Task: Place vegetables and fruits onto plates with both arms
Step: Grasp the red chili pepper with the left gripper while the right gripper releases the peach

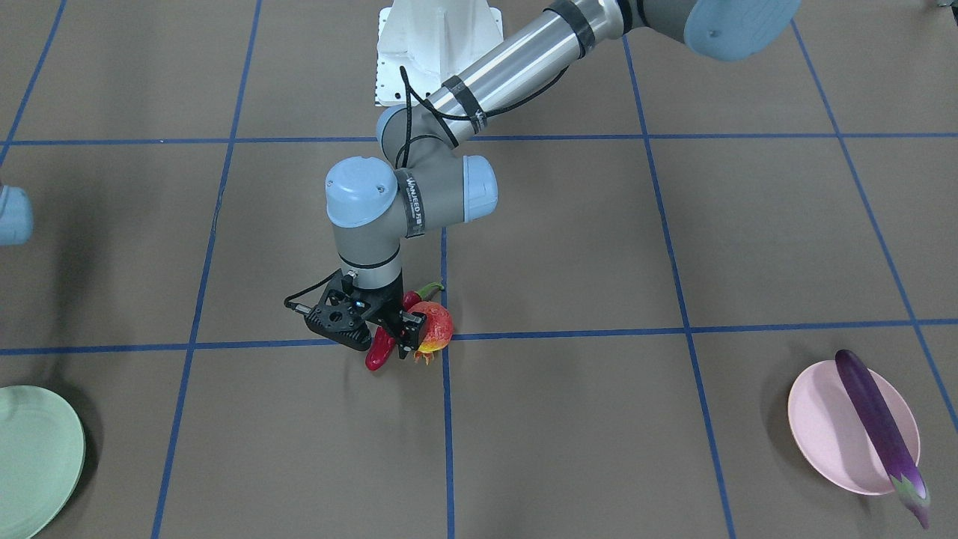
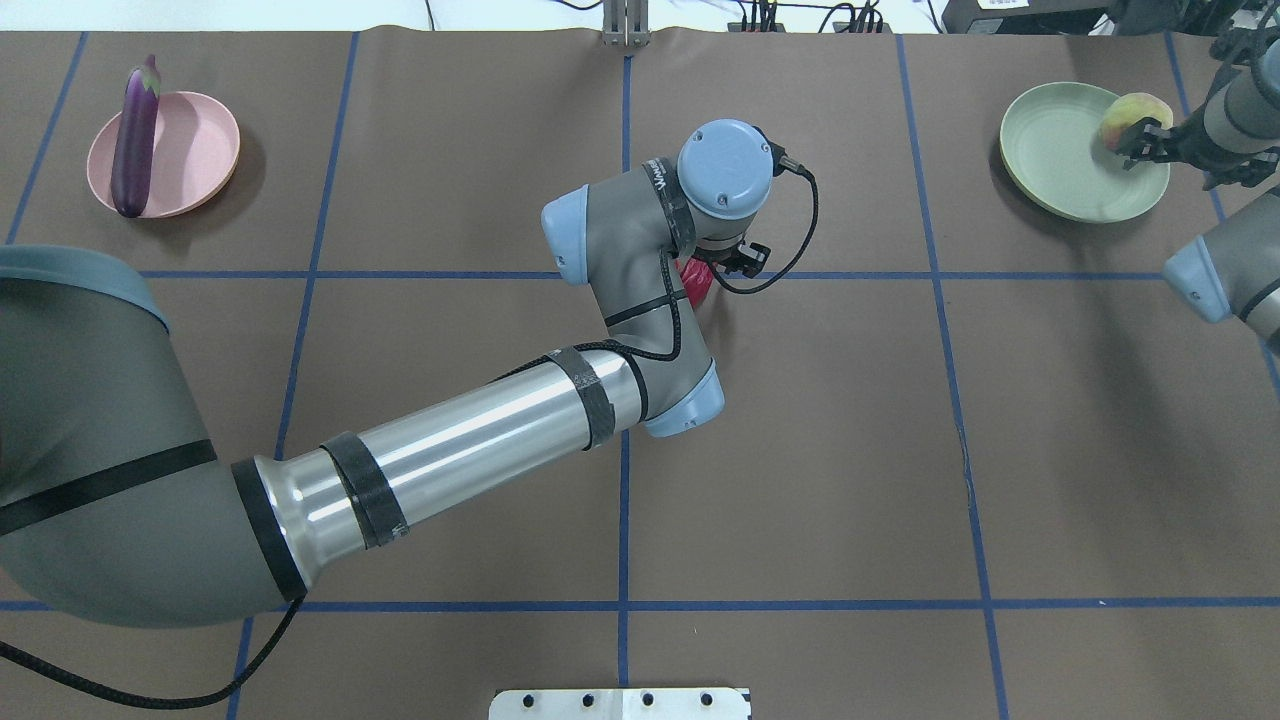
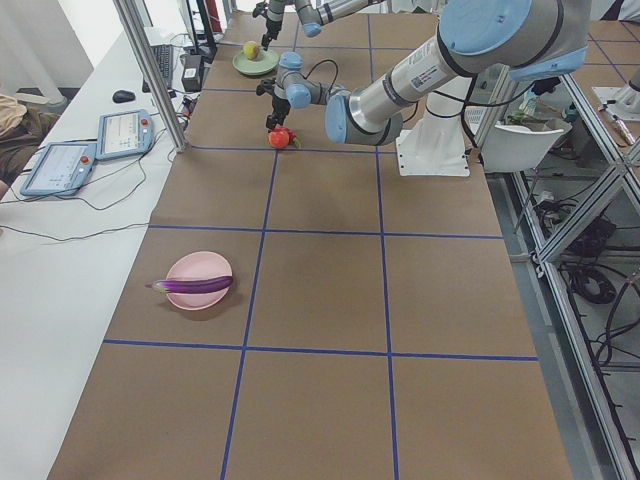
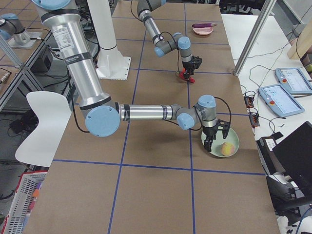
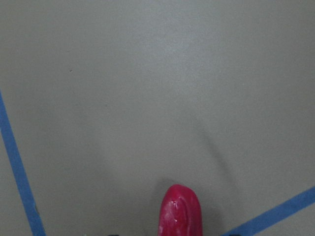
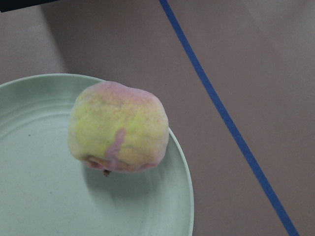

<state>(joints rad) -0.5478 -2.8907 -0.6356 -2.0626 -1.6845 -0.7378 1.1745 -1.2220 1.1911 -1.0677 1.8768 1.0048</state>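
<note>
**A:** How will the chili pepper (image 1: 379,350) handle for me?

**B:** You should find it light, and its glossy skin probably slips. It tapers, so take it across the thick middle. Avoid the narrow tip and the thin green stem, where it could swivel between the pads.

**A:** Where is it relative to the left gripper (image 1: 385,343)?

**B:** It is right under it, near the middle of the table. The 2 fingers straddle its body, 1 on each side, and the red tip pokes out past them in the wrist view. The pads are not pressing on it yet, only flanking it.

**A:** Anything crowding it?

**B:** The pomegranate (image 1: 436,328) sits just beside it, close against the outer finger, so expect it to roll if nudged.

**A:** And the other side?

**B:** The right gripper (image 2: 1143,142) has its fingers spread and holds nothing. The peach (image 6: 118,128) rests near the rim of the green plate (image 6: 44,196). The eggplant (image 1: 876,415) lies across the pink plate (image 1: 823,427), where your chili should go.
</note>
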